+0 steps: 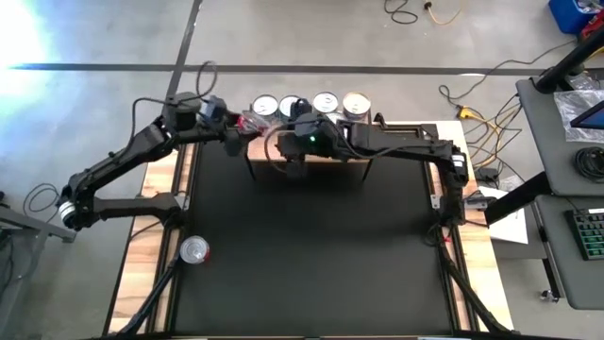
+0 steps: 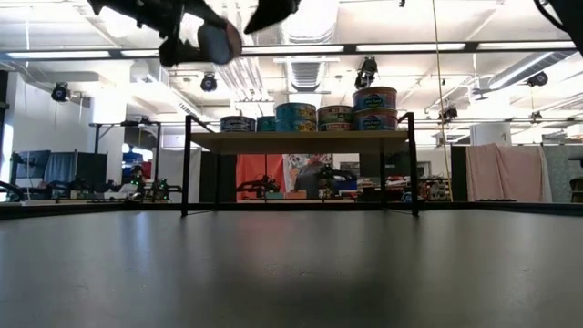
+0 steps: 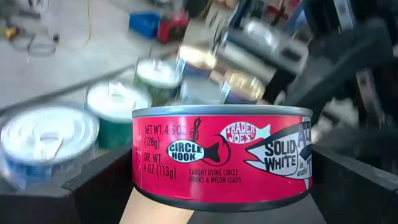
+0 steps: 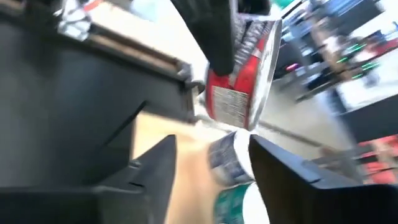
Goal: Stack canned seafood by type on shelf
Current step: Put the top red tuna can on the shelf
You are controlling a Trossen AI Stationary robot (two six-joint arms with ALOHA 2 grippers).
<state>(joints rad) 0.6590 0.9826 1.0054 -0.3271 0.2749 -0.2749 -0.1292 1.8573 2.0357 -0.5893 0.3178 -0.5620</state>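
Both pincers over the shelf [image 1: 307, 162]: left [image 1: 247, 126] pinching a red tin [image 3: 221, 155], right [image 1: 294, 170] spread.

Tins [image 1: 304, 105] lined along wooden shelf [image 2: 301, 140], red tin [image 3: 221, 155] above, another [image 1: 193, 249] on mat.

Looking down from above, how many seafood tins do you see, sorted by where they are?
Tin tops showing on the shelf: 4
Red tin held in the left end effector: 1
Loose red tin on the black mat: 1
Total: 6 (tins lower in a stack or under the right arm are not counted)
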